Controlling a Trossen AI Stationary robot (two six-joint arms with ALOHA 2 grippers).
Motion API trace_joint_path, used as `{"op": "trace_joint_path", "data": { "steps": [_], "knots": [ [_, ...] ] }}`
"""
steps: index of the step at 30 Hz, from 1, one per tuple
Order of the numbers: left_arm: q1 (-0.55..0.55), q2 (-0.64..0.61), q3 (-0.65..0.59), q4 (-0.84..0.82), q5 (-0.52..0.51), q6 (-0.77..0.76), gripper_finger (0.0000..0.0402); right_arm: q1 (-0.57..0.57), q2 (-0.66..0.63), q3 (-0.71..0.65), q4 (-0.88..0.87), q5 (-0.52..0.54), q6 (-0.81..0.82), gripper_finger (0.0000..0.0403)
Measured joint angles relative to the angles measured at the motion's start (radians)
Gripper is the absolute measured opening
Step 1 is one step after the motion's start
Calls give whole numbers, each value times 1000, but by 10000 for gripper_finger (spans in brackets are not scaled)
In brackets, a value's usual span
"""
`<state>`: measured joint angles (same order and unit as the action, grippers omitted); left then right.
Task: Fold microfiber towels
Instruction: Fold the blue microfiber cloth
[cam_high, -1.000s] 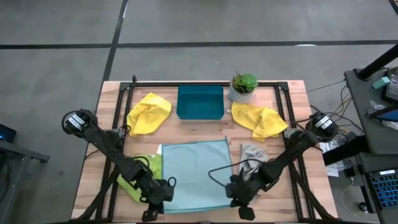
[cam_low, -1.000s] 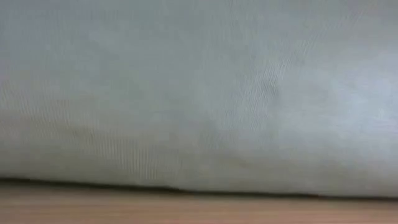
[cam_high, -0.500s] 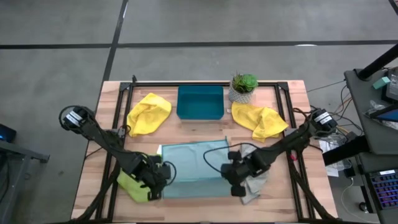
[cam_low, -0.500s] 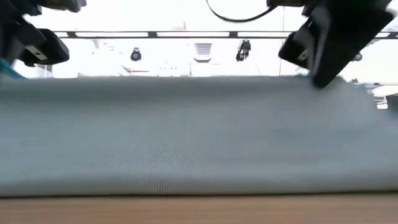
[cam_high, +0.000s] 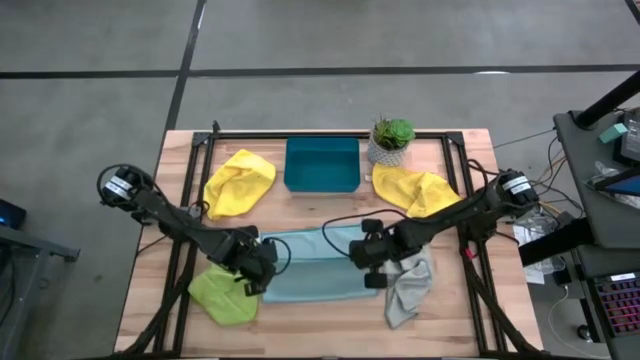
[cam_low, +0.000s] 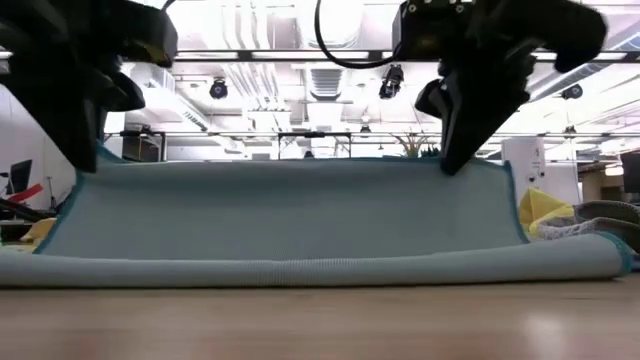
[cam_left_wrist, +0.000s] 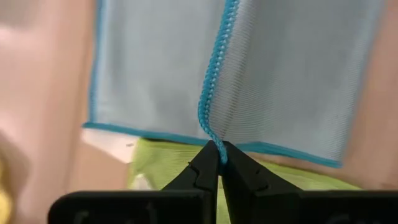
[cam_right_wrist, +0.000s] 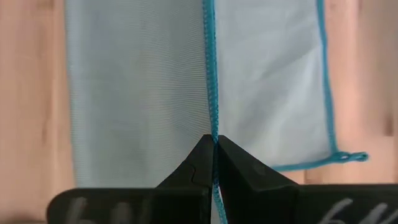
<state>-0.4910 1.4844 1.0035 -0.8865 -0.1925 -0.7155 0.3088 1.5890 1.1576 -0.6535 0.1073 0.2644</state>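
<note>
Light blue towel (cam_high: 312, 270) lies mid-table toward the near edge, half doubled over: its lower layer flat on the wooden table (cam_high: 455, 305), its upper layer lifted off it by both arms, visible in the low view as a raised sheet with a rolled fold along the front. Left gripper (cam_high: 262, 268) pinches the towel's stitched blue hem at the left corner, fingers clenched tight on the edge. Right gripper (cam_high: 367, 262) clamps the hem at the right corner the same way. Lime green towel (cam_high: 224, 297) sits crumpled just beside the blue one, partly under its left edge. Grey towel (cam_high: 407, 290) bunched at the right side. Two yellow towels (cam_high: 240, 182) (cam_high: 418, 192) flank the teal tray (cam_high: 322, 165) at the far side; potted plant (cam_high: 390, 140) near the tray.
</note>
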Motion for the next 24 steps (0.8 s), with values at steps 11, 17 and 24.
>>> {"op": "trace_joint_path", "data": {
  "steps": [11, 17, 24],
  "knots": [
    [80, 3, -66, 5, -27, 23, 0, -82, 0, -16, 13, 31, -117, 8],
    [106, 4, -92, 7, -47, 22, 0, -112, 0, -48, 65, 34, -150, 8],
    [128, 3, -95, 7, -121, 45, 0, -137, 0, -63, 68, 81, -173, 8]
  ]
}}
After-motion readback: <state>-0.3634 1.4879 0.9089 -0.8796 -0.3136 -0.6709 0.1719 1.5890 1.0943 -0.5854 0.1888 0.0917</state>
